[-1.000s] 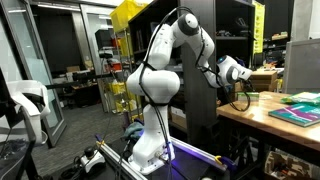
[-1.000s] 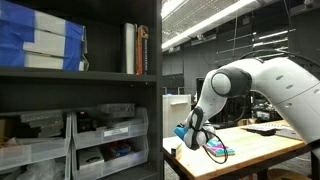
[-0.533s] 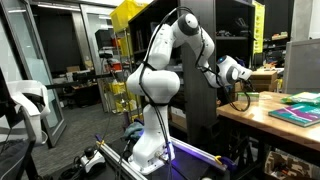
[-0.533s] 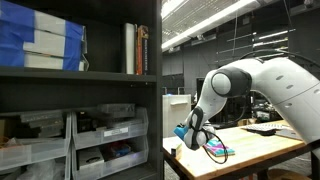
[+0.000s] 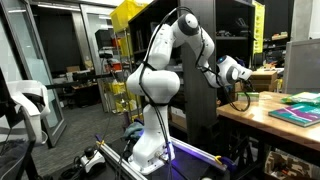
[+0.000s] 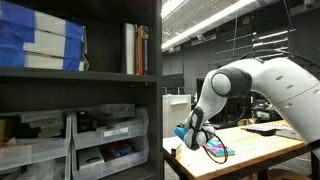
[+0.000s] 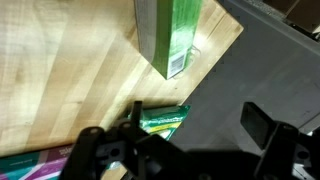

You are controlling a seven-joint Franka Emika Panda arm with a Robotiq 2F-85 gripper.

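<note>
My gripper (image 7: pixel 198 122) is open, its two dark fingers spread wide with nothing between them. It hangs over the corner of a light wooden table (image 7: pixel 70 80). A shiny green plastic packet lies at the table's edge beside one finger (image 7: pixel 135 118); the other finger (image 7: pixel 262 125) is over the dark area off the table. A green box (image 7: pixel 168 35) stands upright a little farther on. In both exterior views the gripper (image 5: pixel 252 84) (image 6: pixel 190 140) is low at the table's end, close to a colourful book (image 6: pixel 217 151).
A tall black cabinet (image 5: pixel 205 90) stands right beside the arm and table end. Shelves hold books (image 6: pixel 135 48), blue-and-white boxes (image 6: pixel 40 42) and plastic bins (image 6: pixel 100 135). A teal and purple book lies farther along the table (image 5: pixel 270 125).
</note>
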